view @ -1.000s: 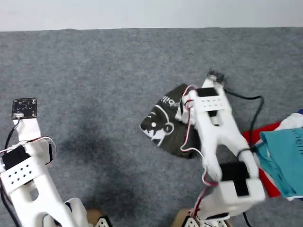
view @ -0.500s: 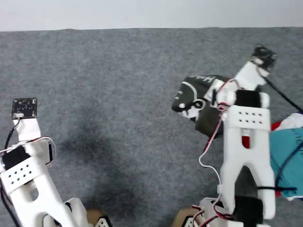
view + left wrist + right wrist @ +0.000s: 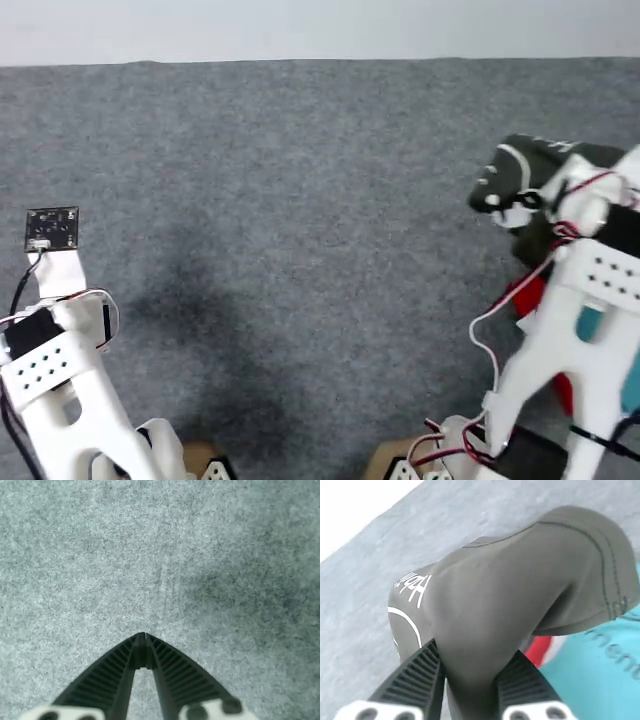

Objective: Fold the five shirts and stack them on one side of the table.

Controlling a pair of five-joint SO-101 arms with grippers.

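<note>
grey felt table (image 3: 250,150); dark printed shirt (image 3: 520,580) hangs bunched at the table's right edge, over the teal shirt (image 3: 600,675) and red shirt (image 3: 540,650). right gripper (image 3: 472,660) jaws clamp its fold — best lowered flat onto the pile before release. left gripper (image 3: 144,642) closed, empty. versus earlier — shirt carried rightward from mid-table.

The left arm (image 3: 60,390) stood at the near left corner, wrist stretched forward; the left gripper (image 3: 145,641) pointed downward, its ribbed jaws pressed together at the tips; the right arm (image 3: 585,320) leaned out along the right edge; the right gripper (image 3: 472,667) was clamped around a fold of the dark shirt (image 3: 520,575).
</note>
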